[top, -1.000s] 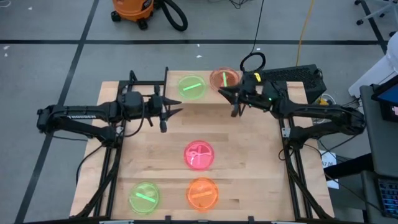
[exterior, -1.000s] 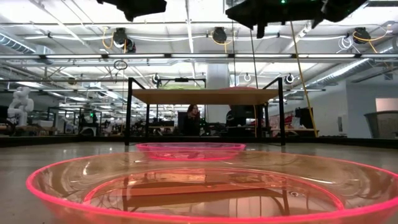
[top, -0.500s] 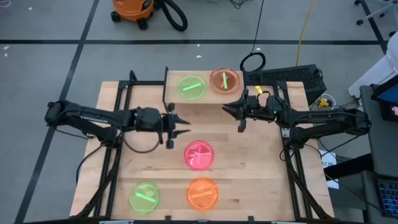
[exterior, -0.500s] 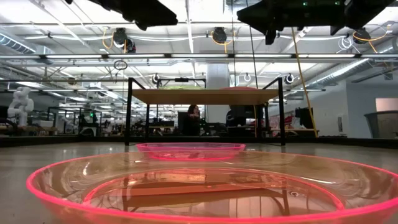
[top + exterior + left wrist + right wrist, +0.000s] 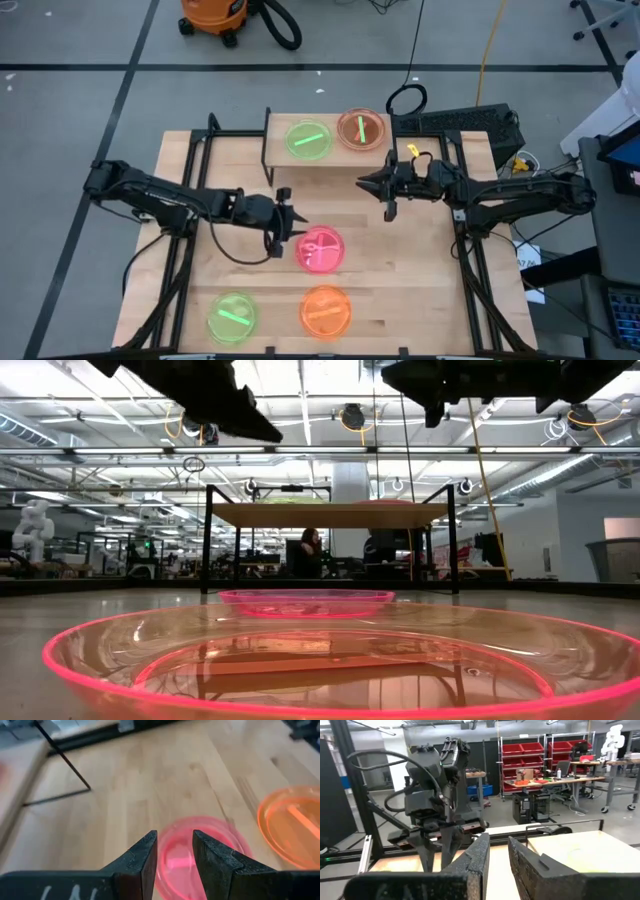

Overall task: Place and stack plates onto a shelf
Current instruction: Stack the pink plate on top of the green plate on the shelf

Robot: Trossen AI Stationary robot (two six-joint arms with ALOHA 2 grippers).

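Reaching for the pink plate point(image 5: 320, 249) at mid-table, the left gripper point(image 5: 287, 228) hovers beside its rim, fingers apart and empty, probably needing to descend and pinch that rim before carrying it to the shelf point(image 5: 330, 159).
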